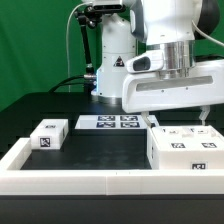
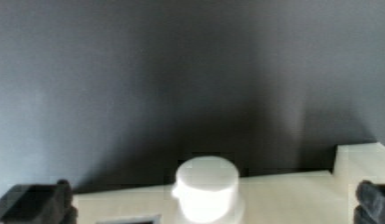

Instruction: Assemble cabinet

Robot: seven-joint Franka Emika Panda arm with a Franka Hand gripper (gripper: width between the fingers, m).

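The cabinet body [image 1: 186, 148], a large white box with black-and-white tags, stands at the exterior view's right. My gripper [image 1: 178, 124] hangs just above its top with the jaws wide apart and nothing in their grip. In the wrist view the dark fingertips [image 2: 36, 204] sit at both lower corners. The gripper [image 2: 205, 208] straddles a white round peg [image 2: 207, 184] that stands up from the body's pale surface [image 2: 287, 190]. A small white tagged block [image 1: 48, 134] lies apart at the exterior view's left.
The marker board [image 1: 108, 122] lies flat on the black table behind the parts. A long white rail [image 1: 80, 181] runs along the front and turns up the left side [image 1: 14, 155]. The arm's base [image 1: 112, 60] stands behind.
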